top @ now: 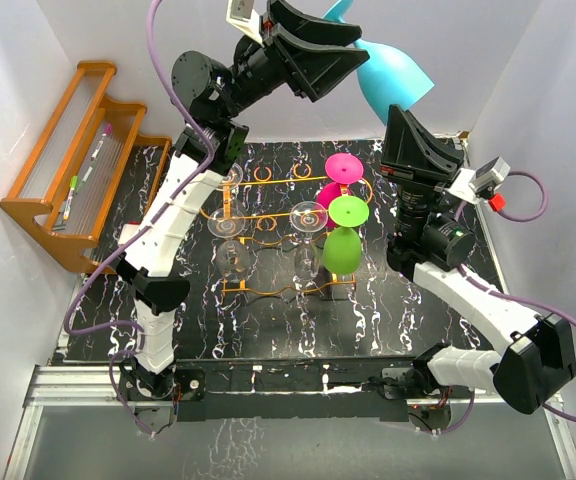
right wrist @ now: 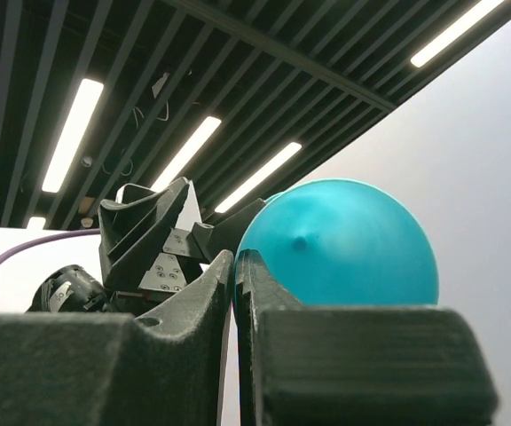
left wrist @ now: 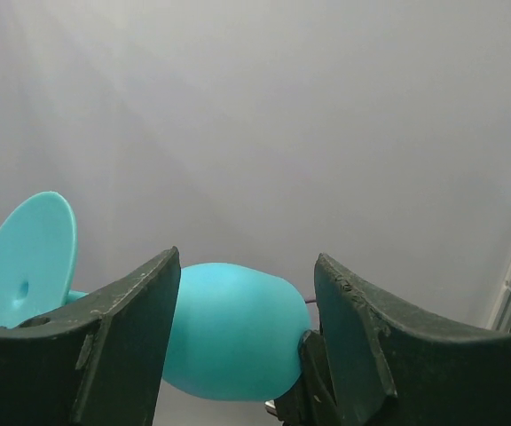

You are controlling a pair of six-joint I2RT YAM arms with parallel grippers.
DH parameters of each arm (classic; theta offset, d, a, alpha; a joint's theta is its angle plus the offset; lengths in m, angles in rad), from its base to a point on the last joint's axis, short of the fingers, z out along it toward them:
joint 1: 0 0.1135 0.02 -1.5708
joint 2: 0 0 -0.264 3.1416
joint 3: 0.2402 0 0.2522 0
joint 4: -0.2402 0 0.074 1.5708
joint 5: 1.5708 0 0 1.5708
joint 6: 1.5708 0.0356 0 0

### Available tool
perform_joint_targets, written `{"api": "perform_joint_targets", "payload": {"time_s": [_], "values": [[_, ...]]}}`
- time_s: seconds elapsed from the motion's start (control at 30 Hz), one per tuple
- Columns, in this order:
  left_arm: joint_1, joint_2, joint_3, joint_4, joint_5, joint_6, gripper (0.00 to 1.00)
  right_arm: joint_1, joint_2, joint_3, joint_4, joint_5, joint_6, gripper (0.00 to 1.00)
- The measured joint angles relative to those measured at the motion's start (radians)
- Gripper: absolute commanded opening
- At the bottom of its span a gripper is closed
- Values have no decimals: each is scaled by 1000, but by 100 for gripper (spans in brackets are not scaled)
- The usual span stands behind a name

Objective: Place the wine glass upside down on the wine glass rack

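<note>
Wine glass (top: pixel 398 80), teal and opaque, is hanging high in the air beyond the far right of the counter (top: pixel 268 335). It is sitting well apart from the wine glass rack (top: pixel 264 176), which is carrying clear, pink and green glasses foot-up. The left pincer (top: pixel 356 50) is open around the glass, its fingers spread wide on either side of the bowl near the stem end, and the foot is sticking out sideways. The right pincer (right wrist: pixel 235 266) is pointing up just below the bowl, fingers pressed together on its rim.

The glass is looking light, stiff and smooth, probably plastic. I am judging it slippery under hard pads and likely to swivel in a bowl grip. Gripping the bowl is leaving the thin stem free to slide into a rack slot.
</note>
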Motion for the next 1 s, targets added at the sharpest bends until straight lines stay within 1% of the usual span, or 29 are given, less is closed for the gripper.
{"api": "perform_joint_targets", "payload": {"time_s": [0.3,0.47,0.73,1.0], "values": [[0,3,18,-55,-21,59,62,0,-14,8,1,-2,-41,8],[0,20,18,-74,-46,66,62,0,-15,24,0,-3,-44,8],[0,51,18,-77,-80,48,63,0,-14,52,1,-11,-34,8],[0,73,45,-37,-120,-26,64,0,-13,52,1,-21,-10,8]]}}
